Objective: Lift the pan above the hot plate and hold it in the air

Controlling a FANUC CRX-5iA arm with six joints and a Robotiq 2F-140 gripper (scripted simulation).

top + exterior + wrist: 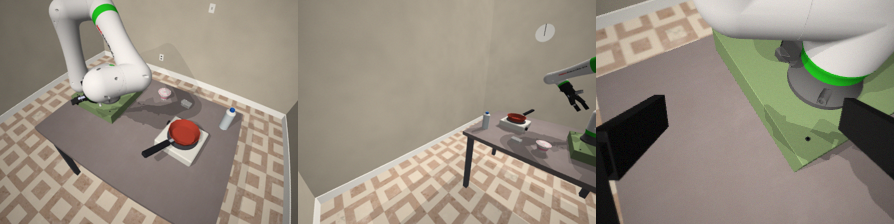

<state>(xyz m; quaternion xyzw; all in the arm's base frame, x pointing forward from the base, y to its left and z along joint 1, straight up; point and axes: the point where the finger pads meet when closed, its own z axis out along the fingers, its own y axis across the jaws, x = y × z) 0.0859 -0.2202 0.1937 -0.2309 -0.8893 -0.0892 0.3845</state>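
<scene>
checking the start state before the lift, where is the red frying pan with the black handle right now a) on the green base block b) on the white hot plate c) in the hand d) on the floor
b: the red frying pan with the black handle sits on the white square hot plate, while the open hand hangs high above the table near the arm's base, holding nothing.

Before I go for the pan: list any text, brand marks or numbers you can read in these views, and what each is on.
Red and grey lettering on the arm's forearm: a brand and model mark, too blurred to read.
Red lettering on the upper arm link: too small to read.
Bottle, yoghurt cup, hot plate, pan: no readable text.
</scene>
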